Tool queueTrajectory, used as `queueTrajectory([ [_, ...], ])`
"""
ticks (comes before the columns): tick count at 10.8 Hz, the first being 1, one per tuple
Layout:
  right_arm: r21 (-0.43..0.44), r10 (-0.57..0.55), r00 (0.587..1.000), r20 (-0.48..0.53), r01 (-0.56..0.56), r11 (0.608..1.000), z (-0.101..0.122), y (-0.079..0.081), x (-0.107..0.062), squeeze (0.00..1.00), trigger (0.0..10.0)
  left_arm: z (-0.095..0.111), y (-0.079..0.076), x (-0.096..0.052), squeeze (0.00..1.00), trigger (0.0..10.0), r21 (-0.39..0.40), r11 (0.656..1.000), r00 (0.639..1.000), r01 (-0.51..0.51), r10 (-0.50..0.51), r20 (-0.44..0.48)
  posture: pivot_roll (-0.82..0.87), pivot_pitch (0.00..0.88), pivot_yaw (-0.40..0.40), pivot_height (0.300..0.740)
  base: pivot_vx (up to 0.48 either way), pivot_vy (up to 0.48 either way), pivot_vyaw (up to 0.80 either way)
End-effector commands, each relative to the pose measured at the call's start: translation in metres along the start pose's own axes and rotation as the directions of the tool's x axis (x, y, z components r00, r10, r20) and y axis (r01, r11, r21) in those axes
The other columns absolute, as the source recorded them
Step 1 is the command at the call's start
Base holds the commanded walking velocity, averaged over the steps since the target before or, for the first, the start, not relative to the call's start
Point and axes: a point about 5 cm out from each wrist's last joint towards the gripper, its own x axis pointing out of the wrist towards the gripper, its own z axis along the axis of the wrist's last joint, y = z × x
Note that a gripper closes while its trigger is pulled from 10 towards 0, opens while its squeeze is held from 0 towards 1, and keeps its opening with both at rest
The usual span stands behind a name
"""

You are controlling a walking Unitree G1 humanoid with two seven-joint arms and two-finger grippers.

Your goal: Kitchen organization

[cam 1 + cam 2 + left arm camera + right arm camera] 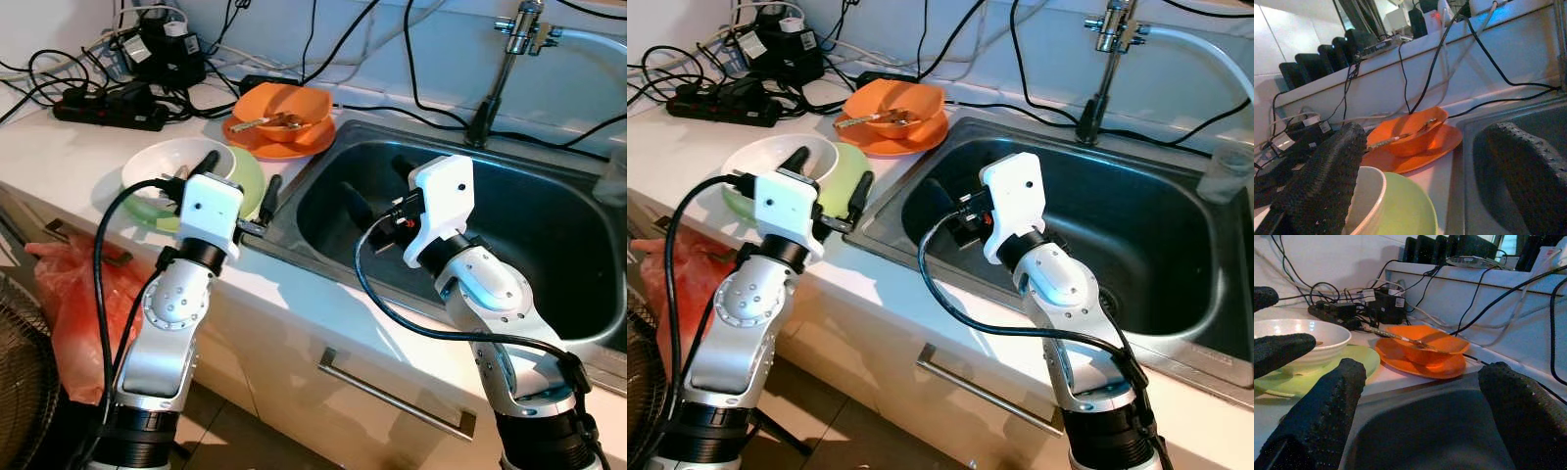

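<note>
Orange bowl (284, 106) and plate unlabelled; left pincer (240, 186) spread.

Orange bowl (286, 105) on orange plate (294, 142); white bowl (167, 162) on green plate (247, 181).

One white bowl (174, 164), one green plate (247, 182), one orange bowl (286, 106), one orange plate (284, 143), one sink (529, 225), one tap (505, 61), one power strip (110, 106)

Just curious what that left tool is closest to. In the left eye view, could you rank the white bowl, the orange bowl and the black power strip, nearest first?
From the left tool:
1. White bowl, right beside it on the counter.
2. Orange bowl, farther back by the sink's corner.
3. Black power strip, at the back left.
</note>
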Motion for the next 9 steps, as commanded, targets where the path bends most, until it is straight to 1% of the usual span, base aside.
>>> queueTrajectory([
  [1,-0.019,-0.005,1.0,0.015,0.006,1.0,0.004,-0.001,-0.002,0.0,10.0,-0.004,-0.001,-0.002,0.0,10.0,0.008,1.0,1.0,0.011,-0.011,-0.011,-0.02,0.0,0.042,0.74,0.0,0.0,0.0],
  [2,-0.019,-0.005,1.0,0.016,0.005,1.0,0.004,-0.001,-0.002,0.0,10.0,-0.011,0.001,-0.006,0.0,10.0,0.012,1.0,0.999,0.0,0.001,-0.039,-0.02,0.0,0.042,0.74,0.0,0.0,0.0],
  [4,-0.02,-0.003,1.0,0.015,0.003,1.0,0.003,-0.001,-0.001,0.0,10.0,-0.016,0.006,-0.009,0.0,10.0,0.026,0.999,0.998,-0.019,0.021,-0.051,-0.02,0.0,0.042,0.74,0.0,0.0,0.0],
  [5,-0.02,0.0,1.0,0.014,0.0,1.0,0.003,-0.001,-0.001,0.0,10.0,-0.023,0.01,-0.013,0.0,10.0,0.035,0.999,0.996,-0.039,0.041,-0.075,-0.02,0.0,0.037,0.74,0.0,0.0,0.0],
  [6,-0.02,0.002,1.0,0.013,-0.001,1.0,0.003,-0.001,-0.001,0.0,10.0,-0.026,0.011,-0.014,0.0,10.0,0.039,0.998,0.995,-0.044,0.047,-0.085,-0.02,0.0,0.034,0.74,0.0,0.0,0.0],
  [9,-0.023,0.002,1.0,0.009,-0.001,1.0,0.003,-0.001,-0.002,0.0,10.0,-0.034,0.014,-0.014,0.0,10.0,0.049,0.997,0.992,-0.057,0.062,-0.107,-0.02,0.0,0.033,0.74,0.0,0.0,0.0],
])
